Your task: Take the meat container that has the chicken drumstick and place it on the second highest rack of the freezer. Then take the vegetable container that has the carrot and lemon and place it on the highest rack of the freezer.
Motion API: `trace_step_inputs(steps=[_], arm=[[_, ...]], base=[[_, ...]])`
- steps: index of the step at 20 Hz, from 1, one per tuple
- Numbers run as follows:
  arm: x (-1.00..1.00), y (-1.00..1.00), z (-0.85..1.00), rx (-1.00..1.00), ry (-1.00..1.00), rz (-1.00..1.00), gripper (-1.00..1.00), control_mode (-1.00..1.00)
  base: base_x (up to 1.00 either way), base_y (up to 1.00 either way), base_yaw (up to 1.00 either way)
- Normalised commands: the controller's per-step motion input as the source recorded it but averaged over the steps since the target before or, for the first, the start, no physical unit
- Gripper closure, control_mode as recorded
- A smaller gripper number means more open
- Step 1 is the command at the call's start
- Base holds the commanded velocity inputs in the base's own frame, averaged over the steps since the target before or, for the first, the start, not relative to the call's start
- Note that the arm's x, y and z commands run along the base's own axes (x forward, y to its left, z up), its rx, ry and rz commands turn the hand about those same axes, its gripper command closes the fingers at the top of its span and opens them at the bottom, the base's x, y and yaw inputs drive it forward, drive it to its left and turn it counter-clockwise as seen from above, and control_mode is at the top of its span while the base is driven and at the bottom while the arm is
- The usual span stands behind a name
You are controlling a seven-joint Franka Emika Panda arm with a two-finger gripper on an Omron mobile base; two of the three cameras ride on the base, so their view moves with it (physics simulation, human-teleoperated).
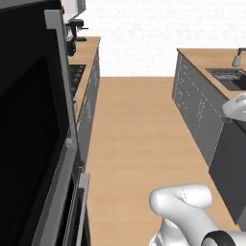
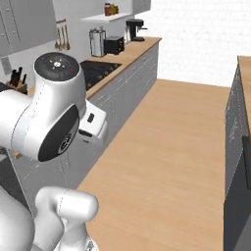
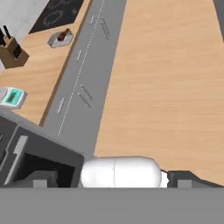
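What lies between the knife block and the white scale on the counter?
Nothing; the hand view shows bare wooden counter between knife block and white scale.

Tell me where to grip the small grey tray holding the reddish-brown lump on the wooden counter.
Probably best: on the shallow grey tray, take the low wall away from the reddish-brown lump, coming down from above, one finger inside, one outside. It lies flat on the wooden counter, so its sides offer little to pinch.

You see a pale wood floor (image 1: 139, 144) with fine grain, grey cabinets (image 2: 125, 93) under a light wood tabletop (image 3: 39, 74), a black cooktop (image 2: 98, 68), a white speckled wall (image 1: 139, 33), and a brown knife block (image 3: 11, 52).
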Motion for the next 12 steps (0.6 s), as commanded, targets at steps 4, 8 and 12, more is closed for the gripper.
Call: trace_step_inputs(steps=[4, 8, 12], arm=[[0.00, 0.00, 0.00, 0.00, 0.00, 0.00, -1.00, 1.00], [0.00, 0.00, 0.00, 0.00, 0.00, 0.00, -1.00, 1.00], [0.00, 0.00, 0.00, 0.00, 0.00, 0.00, -1.00, 1.00]], base=[[0.73, 0.03, -0.23], [0.84, -0.01, -0.15], [1.00, 0.04, -0.13]])
